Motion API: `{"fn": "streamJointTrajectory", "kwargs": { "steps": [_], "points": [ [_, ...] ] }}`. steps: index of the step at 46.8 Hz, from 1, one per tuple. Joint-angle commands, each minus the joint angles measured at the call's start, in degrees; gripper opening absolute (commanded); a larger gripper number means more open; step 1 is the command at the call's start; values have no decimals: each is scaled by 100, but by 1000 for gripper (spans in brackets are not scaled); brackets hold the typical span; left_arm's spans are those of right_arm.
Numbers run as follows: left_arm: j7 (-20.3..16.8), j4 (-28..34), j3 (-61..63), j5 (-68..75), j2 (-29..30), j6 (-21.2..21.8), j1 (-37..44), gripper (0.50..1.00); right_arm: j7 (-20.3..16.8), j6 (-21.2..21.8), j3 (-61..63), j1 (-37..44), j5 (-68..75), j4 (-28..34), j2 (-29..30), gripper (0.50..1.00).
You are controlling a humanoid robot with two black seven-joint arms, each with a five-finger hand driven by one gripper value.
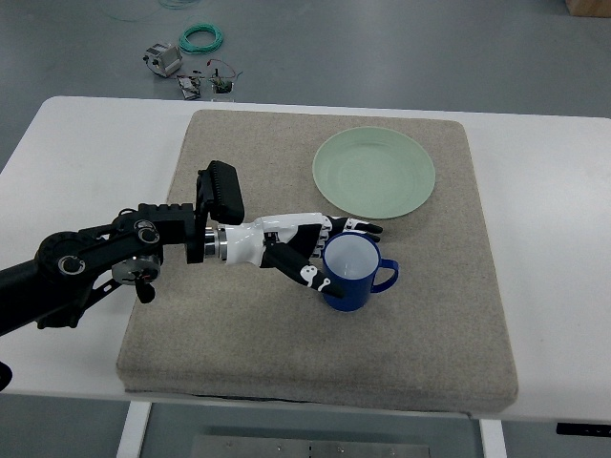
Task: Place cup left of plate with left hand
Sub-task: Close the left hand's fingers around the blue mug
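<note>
Left hand (304, 250) is reaching in from the left edge, white and black segmented shell, black jointed arm behind it. Its fingers (358, 227) are open around the blue cup (355, 275), thumb on the lower-left side, other fingers along the upper rim: not yet grasping the cup. Cup is glossy plastic or ceramic, cylindrical, pale inside, loop handle pointing right. It's sitting upright at frame centre on the grey felt-like mat (430, 334), just below the plate (373, 173), not left of it. Plate is round, smooth, pale green, shallow rim, lying in the mat's upper middle. Mat is a rounded-corner square pad, lying on the white bench (86, 143). Green coiled cable (200, 38) and small electronics are lying on the floor, upper left.
</note>
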Motion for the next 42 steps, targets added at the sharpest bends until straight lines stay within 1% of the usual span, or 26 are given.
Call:
{"fn": "streamJointTrajectory", "kwargs": {
  "steps": [1,17,25,26,30,32,34,40,42],
  "points": [
    [0,1,3,10,-32,0,0,992,0,0,0,0,0,1,0,934],
    [8,45,-6,115,-67,0,0,992,0,0,0,0,0,1,0,934],
    [0,62,3,124,-138,0,0,971,0,0,0,0,0,1,0,934],
    [0,71,3,124,-146,0,0,962,0,0,0,0,0,1,0,934],
    [0,71,-6,133,-164,0,0,887,0,0,0,0,0,1,0,934],
    [0,71,-6,194,-164,0,0,859,0,0,0,0,0,1,0,934],
    [0,80,-41,308,-164,0,-9,851,0,0,0,0,0,1,0,934],
    [0,80,-85,397,-181,0,0,742,0,0,0,0,0,1,0,934],
    [0,89,-85,397,-199,0,0,731,-9,0,0,0,0,1,0,934]
  ]
}}
